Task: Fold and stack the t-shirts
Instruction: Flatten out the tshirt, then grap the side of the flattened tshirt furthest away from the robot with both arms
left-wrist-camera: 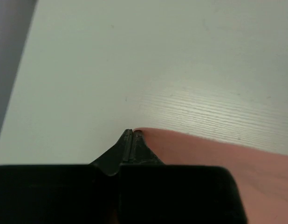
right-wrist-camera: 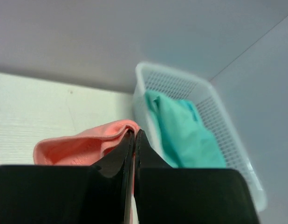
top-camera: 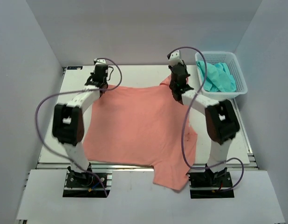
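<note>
A salmon-pink t-shirt (top-camera: 139,128) lies spread over the table, with one part hanging past the near edge. My left gripper (top-camera: 100,84) is shut on its far left corner (left-wrist-camera: 190,149), raised above the table. My right gripper (top-camera: 177,91) is shut on its far right edge, which is lifted and bunched (right-wrist-camera: 83,144). A teal-green t-shirt (top-camera: 219,77) lies crumpled in the white basket (top-camera: 239,70), and it also shows in the right wrist view (right-wrist-camera: 183,133).
The white lattice basket (right-wrist-camera: 228,135) stands at the far right corner, close to my right gripper. Grey walls enclose the table on three sides. Bare white tabletop (left-wrist-camera: 134,60) lies beyond the shirt's far edge.
</note>
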You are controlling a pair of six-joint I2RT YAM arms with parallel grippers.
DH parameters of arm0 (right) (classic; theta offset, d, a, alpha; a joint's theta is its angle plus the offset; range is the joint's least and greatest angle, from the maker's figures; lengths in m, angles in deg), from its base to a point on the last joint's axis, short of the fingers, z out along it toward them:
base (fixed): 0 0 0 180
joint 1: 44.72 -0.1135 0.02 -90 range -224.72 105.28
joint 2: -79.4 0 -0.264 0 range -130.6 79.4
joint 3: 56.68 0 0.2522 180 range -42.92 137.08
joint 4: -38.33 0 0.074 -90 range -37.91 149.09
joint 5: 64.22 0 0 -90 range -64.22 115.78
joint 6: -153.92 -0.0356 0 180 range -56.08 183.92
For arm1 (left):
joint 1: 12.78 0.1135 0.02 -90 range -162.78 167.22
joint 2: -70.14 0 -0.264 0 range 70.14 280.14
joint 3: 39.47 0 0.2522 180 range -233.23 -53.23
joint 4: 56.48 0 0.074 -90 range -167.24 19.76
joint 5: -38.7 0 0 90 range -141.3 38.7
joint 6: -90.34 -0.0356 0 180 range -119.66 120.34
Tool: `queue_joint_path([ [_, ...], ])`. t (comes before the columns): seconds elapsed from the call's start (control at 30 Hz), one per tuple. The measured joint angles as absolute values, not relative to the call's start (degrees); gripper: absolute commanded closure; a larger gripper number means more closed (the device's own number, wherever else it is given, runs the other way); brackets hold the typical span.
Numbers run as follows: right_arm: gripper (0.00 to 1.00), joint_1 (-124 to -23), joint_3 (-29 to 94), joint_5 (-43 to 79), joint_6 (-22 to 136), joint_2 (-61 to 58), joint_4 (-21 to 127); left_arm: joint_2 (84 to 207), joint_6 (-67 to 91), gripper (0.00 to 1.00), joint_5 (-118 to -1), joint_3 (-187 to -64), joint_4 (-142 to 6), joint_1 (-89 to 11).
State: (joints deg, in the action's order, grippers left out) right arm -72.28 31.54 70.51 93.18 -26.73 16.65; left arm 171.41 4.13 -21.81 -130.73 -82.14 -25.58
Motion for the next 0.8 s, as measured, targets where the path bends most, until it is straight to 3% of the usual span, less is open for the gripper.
queue_joint_path([
  [0.17, 1.00, -68.8, 46.4, 69.8, 88.2, -43.2, 23.0, 192.6, 4.9, 1.00, -23.7, -146.1, -85.0, -22.5],
  [0.3, 1.00, -67.7, 56.3, 68.0, 85.9, -52.0, 27.6, 202.1, 4.9, 1.00, -25.6, -156.3, -85.7, -21.1],
  [0.57, 1.00, -66.6, 62.5, 64.3, 81.9, -57.1, 33.2, 204.9, 4.2, 1.00, -29.4, -160.7, -84.5, -19.3],
  [0.8, 1.00, -66.6, 53.2, 62.5, 78.7, -49.9, 35.9, 202.4, 3.2, 1.00, -31.3, -155.0, -81.7, -19.0],
])
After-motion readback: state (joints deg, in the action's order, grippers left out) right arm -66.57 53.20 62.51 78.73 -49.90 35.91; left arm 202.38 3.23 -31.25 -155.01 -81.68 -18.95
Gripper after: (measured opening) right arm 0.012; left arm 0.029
